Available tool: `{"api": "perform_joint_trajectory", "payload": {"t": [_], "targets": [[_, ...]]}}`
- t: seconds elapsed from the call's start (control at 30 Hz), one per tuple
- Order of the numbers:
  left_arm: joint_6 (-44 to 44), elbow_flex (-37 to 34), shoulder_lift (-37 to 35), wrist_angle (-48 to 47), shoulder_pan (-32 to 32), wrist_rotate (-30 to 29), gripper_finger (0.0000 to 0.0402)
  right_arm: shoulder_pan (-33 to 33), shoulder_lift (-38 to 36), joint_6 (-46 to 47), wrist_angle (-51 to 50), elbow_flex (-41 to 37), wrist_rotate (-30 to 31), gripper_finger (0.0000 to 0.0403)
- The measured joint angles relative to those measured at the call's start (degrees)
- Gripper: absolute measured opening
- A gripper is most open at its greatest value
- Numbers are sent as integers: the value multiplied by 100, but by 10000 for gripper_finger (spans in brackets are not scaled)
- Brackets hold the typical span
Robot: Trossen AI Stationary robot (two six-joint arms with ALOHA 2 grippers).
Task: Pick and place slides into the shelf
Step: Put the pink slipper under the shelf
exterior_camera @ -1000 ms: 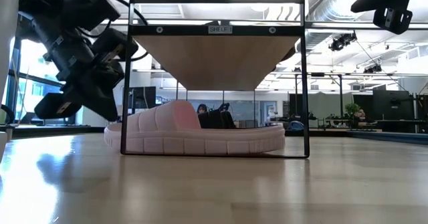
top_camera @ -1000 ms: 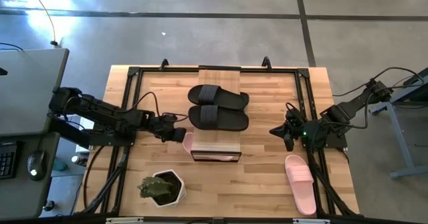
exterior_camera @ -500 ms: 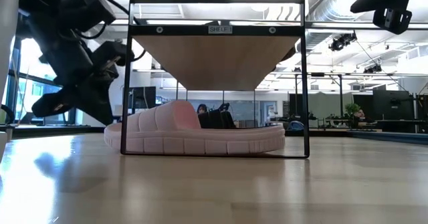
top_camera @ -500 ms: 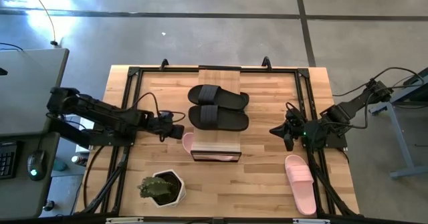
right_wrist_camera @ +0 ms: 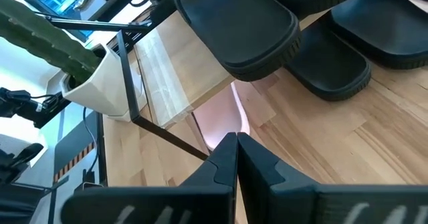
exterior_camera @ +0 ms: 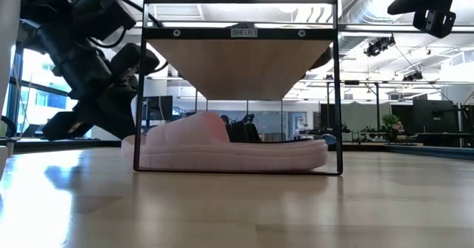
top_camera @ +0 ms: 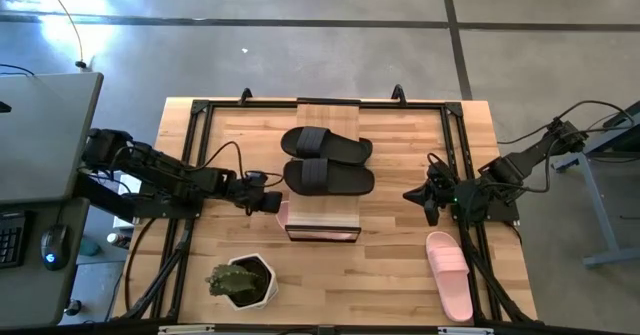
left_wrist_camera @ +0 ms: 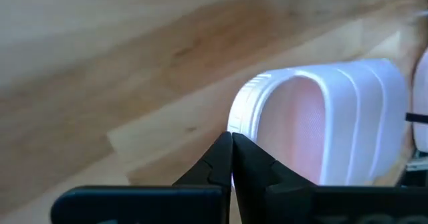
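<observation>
Left gripper (top_camera: 272, 203): fingers fully closed, holding nothing; tip at the toe end of the pink slide (exterior_camera: 229, 148) lying under the shelf (top_camera: 327, 115), contact not confirmable. The left arm reaches low across the surface (top_camera: 390, 275) from its left edge. Right gripper (top_camera: 412, 195): fingers fully closed, empty, held above the surface right of the shelf with its arm folded. Two black slides (top_camera: 327, 160) rest side by side on the shelf top. A second pink slide (top_camera: 448, 272) lies on the surface near the right front corner.
</observation>
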Motion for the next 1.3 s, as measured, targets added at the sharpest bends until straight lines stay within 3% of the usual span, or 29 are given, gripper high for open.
{"api": "perform_joint_trajectory", "payload": {"t": [0.6, 0.8, 0.97, 1.07, 1.3], "targets": [[-121, 1, -18, 94, -189, -68, 0, 0, 2, 184, -44, 0, 3, 0], [-42, 1, -367, -57, -189, -193, 0, -3, 2, 396, -140, 0, -18, 0], [65, 1, -885, -450, -189, -388, 0, -329, 213, 1004, -235, 2, 333, 0], [170, 1, -1160, -670, -189, -545, 0, -816, 515, 1083, -198, 2, -63, 0], [422, 1, -1583, -633, -189, -723, 0, -1853, 1183, 264, 787, 2, -1209, 0]]}}
